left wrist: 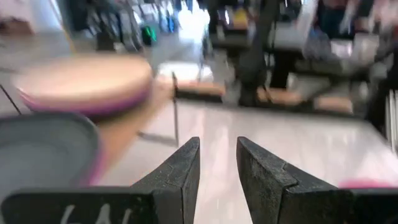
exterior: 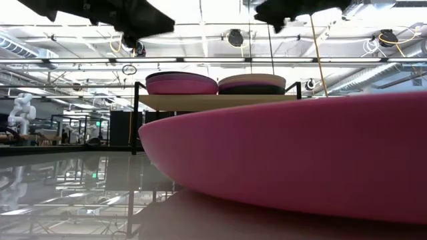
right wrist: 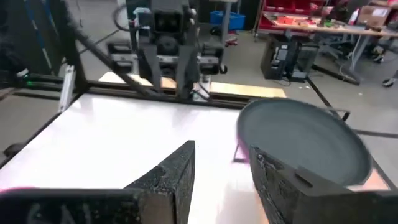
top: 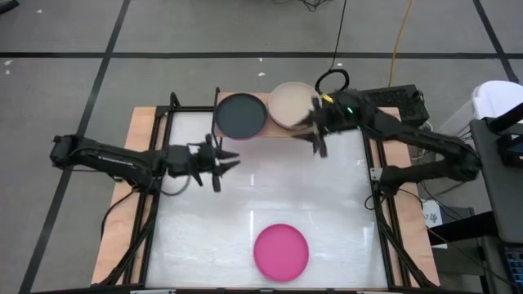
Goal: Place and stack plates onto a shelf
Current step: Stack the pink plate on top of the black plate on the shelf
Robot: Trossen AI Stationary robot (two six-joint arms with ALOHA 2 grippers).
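Magenta fills much of the low view, where one pink plate (exterior: 293, 160) lies right before the camera; from above the same plate (top: 281, 251) sits alone on the near part of the white table (top: 327, 196). White letters on the left gripper's body cannot be read in the left wrist view.

At the table's far edge stands the wooden shelf (top: 278, 131), with a dark grey plate (top: 240, 115) on top of one stack and a beige plate (top: 291, 104) on top of the other. The low view shows that both are stacks, with purple and pink plates under the grey one.

Over the table's left part, the left gripper (top: 224, 164) has its fingers a little apart and empty. At the shelf's front edge, just beside the beige plate, the right gripper (top: 317, 139) has parted fingers holding nothing.

Grey floor with dark lines surrounds the table; desks and equipment stand beyond.
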